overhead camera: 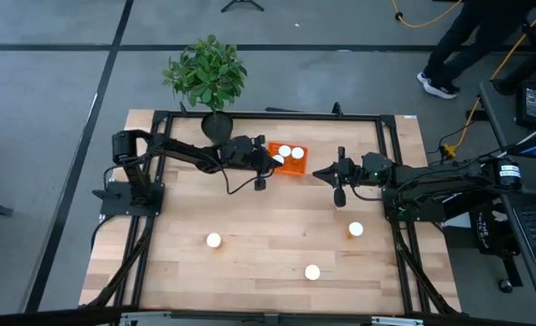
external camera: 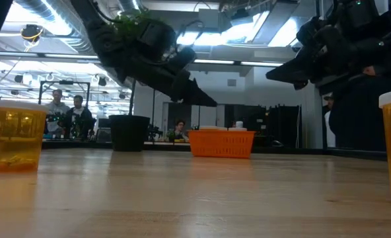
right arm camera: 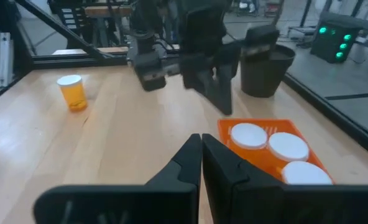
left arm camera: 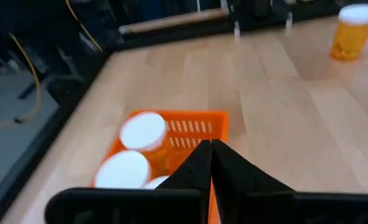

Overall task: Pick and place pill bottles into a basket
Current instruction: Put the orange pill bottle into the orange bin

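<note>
Three capped bottles (right arm camera: 271, 146) sit inside the orange basket (overhead camera: 292, 167) at the far middle of the table (overhead camera: 268, 244), just right of the dark plant pot (overhead camera: 215, 125), while three more stand loose on the near half: one at near left (overhead camera: 214, 240), one at near centre (overhead camera: 312, 272) and one to the right (overhead camera: 356, 230). The left gripper (overhead camera: 276, 160) hangs above the basket's left edge with its fingers pressed together and nothing between them, a pose that suggests it has just finished a drop there, since the bottles below it stand clear of its tips. The right gripper (overhead camera: 327, 174) hovers just right of the basket, its fingers likewise closed on nothing, seemingly waiting its turn and keeping clear of the other arm. By this count the job looks about half done, with the loose bottles well apart from the basket and from each other. The work surface is pale wood planking framed by black rails. Beyond it, a leafy plant (overhead camera: 206, 72) rises from the pot, and the level view shows a brightly lit workshop where people stand at the far left (external camera: 67, 109) and another stands by the table's far right corner (overhead camera: 458, 50).
</note>
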### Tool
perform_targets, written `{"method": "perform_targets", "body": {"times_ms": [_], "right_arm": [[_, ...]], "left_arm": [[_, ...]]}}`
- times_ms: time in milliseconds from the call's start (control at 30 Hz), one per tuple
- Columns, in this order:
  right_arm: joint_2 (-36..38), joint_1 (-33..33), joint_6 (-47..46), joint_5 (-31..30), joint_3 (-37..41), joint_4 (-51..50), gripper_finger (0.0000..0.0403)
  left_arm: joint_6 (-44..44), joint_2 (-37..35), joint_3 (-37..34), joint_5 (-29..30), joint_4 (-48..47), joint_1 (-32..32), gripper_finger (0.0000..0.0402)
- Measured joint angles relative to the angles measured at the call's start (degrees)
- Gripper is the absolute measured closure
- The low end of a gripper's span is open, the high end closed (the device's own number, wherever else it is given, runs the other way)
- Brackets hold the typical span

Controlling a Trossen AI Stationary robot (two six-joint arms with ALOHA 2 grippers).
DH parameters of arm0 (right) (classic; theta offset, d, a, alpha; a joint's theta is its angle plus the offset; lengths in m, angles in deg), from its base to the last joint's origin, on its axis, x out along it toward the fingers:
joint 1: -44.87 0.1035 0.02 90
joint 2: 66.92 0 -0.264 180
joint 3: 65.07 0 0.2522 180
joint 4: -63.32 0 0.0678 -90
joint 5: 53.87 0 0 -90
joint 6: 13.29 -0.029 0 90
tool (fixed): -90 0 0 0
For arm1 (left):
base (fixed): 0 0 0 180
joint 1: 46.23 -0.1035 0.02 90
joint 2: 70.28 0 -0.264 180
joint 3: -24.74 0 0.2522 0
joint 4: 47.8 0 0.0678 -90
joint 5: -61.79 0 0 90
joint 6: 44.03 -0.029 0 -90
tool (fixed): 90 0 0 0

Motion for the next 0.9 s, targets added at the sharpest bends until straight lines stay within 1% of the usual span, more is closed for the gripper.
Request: {"method": "perform_targets", "body": {"times_ms": [167, 233, 333, 467, 633, 767, 900], "right_arm": [[0.01, 0.00, 0.10, -0.20, 0.00, 0.18, 0.0385], [-0.01, 0.00, 0.16, -0.20, 0.00, 0.13, 0.0385], [0.01, 0.00, 0.16, -0.20, 0.01, -0.12, 0.0385], [-0.01, 0.00, 0.12, -0.20, 0.02, -0.60, 0.0385], [0.00, 0.00, 0.03, -0.20, 0.00, -0.74, 0.0385], [0.01, 0.00, 0.01, -0.20, 0.00, -0.72, 0.0385], [-0.01, 0.00, -0.01, -0.20, 0.00, -0.70, 0.0385]], "left_arm": [[-0.28, 3.43, 5.99, 1.31, -10.22, 0.14, 0.0400], [-0.01, 4.52, 7.19, 1.60, -12.01, 0.23, 0.0399], [0.95, 4.67, 7.40, 1.84, -12.67, 0.77, 0.0400], [0.36, 4.67, 7.40, 4.58, -13.54, 1.82, 0.0399], [0.54, 4.67, 7.42, 5.61, -15.83, 1.95, 0.0400], [0.55, 4.67, 7.40, 9.66, -16.27, 2.01, 0.0400], [0.09, 4.67, 7.40, 10.86, -16.27, 1.90, 0.0400]]}}
